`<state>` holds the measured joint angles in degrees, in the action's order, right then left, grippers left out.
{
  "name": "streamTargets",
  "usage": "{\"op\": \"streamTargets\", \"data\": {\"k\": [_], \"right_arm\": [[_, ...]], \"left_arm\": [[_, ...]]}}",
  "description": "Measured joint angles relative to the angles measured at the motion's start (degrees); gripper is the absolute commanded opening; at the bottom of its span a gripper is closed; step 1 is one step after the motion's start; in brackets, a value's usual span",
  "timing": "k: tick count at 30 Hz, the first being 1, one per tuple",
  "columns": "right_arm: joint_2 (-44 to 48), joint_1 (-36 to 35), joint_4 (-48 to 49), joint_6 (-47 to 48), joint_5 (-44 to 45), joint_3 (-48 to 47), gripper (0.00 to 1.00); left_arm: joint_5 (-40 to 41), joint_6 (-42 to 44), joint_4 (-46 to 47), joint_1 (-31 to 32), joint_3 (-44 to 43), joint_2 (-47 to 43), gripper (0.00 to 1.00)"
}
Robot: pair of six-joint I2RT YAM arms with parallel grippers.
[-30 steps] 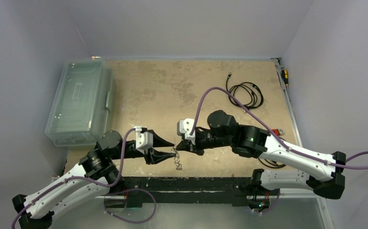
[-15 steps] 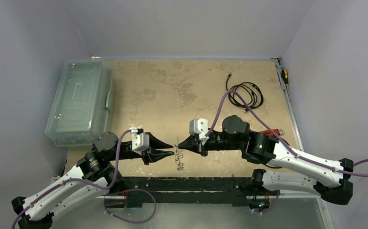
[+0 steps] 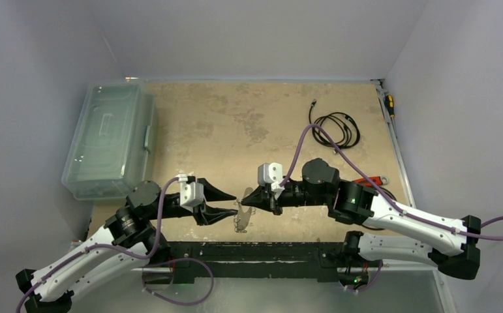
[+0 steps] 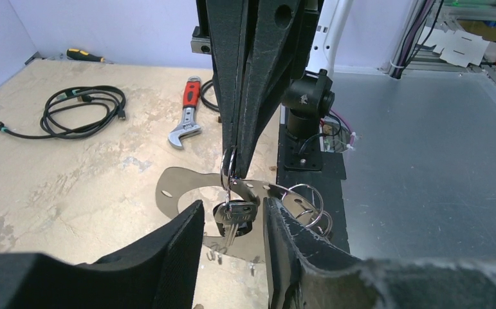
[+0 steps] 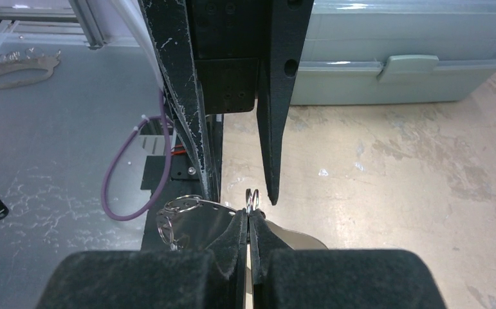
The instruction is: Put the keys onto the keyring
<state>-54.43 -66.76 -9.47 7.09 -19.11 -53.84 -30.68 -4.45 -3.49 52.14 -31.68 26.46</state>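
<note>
Now the right claw (image 5: 249,220), clamped on a small ring (image 5: 251,196), dangles the keys (image 4: 232,217) beside the keyring (image 4: 174,187). The left claw (image 4: 233,207), spread at six o'clock, should next steady the keyring.

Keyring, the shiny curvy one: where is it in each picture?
Top: keyring low, just left of centre.
Left wrist: keyring bottom centre, left of the middle.
Right wrist: keyring at the bottom, just left of centre.
Landmark in all three: the right pincer, pinching a small ring beside it.
</note>
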Motion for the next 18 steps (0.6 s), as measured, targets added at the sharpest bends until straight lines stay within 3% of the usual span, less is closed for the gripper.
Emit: {"op": "streamTargets", "data": {"k": [5,18], "right_arm": [[-0.39,0.0,0.96,-0.44,-0.63,0.22,0.0],[-1.55,0.0,2.75,-1.11,-3.04,0.83,0.0]], "left_arm": [[0.0,0.0,0.02,0.0,0.0,-0.57,0.28],[0.0,0.13,0.02,0.0,0.0,-0.76,0.17]]}}
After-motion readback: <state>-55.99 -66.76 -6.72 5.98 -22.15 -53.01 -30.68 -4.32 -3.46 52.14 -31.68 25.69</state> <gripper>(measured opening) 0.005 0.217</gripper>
